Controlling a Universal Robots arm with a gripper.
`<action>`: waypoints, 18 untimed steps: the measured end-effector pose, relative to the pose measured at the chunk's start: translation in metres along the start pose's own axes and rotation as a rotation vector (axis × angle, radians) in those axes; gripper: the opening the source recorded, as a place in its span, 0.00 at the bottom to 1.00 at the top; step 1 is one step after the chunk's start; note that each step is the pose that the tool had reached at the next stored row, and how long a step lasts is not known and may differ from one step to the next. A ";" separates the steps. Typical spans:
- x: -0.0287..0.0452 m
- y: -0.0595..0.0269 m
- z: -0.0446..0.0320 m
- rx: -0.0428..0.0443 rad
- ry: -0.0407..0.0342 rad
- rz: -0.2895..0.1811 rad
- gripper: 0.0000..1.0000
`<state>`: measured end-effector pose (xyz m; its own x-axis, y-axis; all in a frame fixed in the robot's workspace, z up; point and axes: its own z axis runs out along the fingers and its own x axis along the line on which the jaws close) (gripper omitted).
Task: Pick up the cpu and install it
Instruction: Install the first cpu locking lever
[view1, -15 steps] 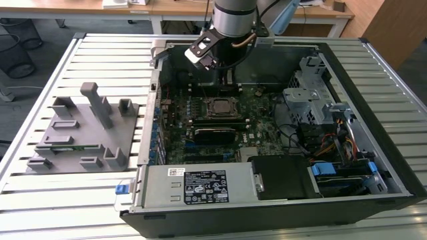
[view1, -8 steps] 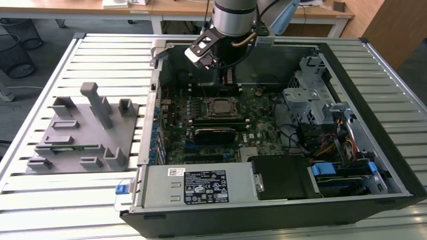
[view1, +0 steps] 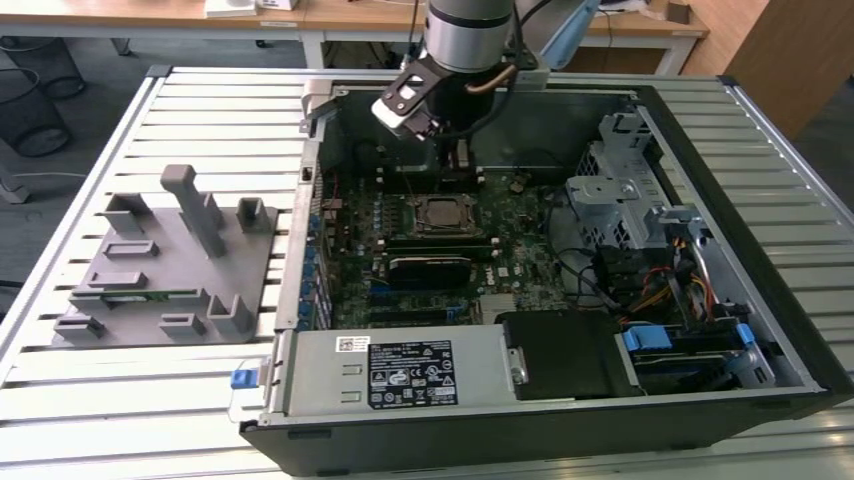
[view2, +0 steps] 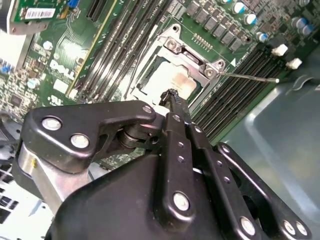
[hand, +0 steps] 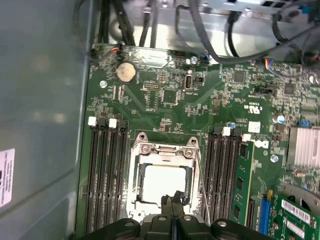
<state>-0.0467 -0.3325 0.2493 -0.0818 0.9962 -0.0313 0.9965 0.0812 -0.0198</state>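
Straight above the socket (hand: 162, 149), where the cpu (hand: 162, 182) lies, we find the case open. Low memory slots (hand: 107, 170) flank the socket on both sides. A thin wire lever (hand: 202, 187) juts out beside the socket. Beyond one bank of slots, farther from the socket, the grey case wall (hand: 40, 125) stands. On the exterior view's right of the socket, cables (view1: 587, 265) and the drive cage (view1: 621, 195) crowd the way.

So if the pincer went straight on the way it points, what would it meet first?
Probably the cpu, lying in the socket just beyond the pincer. Depth is unclear, so the socket's metal rim could come first.
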 end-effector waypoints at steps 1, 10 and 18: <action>0.0000 0.0000 -0.0002 -0.0001 -0.0001 -0.005 0.11; -0.0003 -0.0002 -0.0075 -0.0026 -0.0014 -0.076 0.11; -0.0003 -0.0002 -0.0073 -0.0069 -0.0046 -0.222 0.11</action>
<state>-0.0467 -0.3325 0.2565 -0.2989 0.9538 -0.0315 0.9542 0.2984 -0.0198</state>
